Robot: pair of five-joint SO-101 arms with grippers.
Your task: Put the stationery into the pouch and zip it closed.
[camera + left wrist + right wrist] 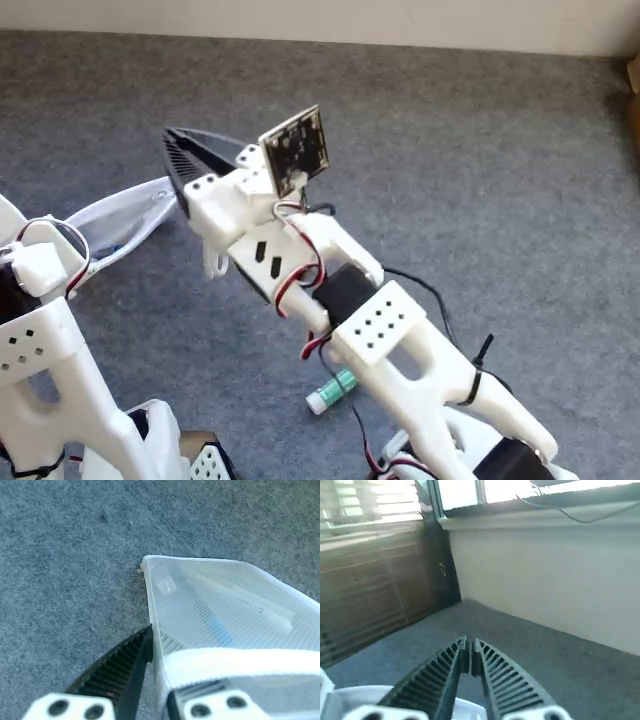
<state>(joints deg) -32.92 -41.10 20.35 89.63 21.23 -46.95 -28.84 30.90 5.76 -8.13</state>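
The translucent white mesh pouch is held up over the grey carpet, its zipped edge pinched in my left gripper, which is shut on it. Through the mesh I make out a blue pen-like item and a long white one. From above, the pouch stretches from the left arm toward my right gripper. That gripper is raised just past the pouch's far end, shut with nothing between its fingers, and points at the wall. A green and white stick lies on the carpet under the right arm.
Grey carpet stretches wide to the right and the back. A pale wall and a window with blinds stand beyond the carpet. The right arm's cables hang beside its forearm.
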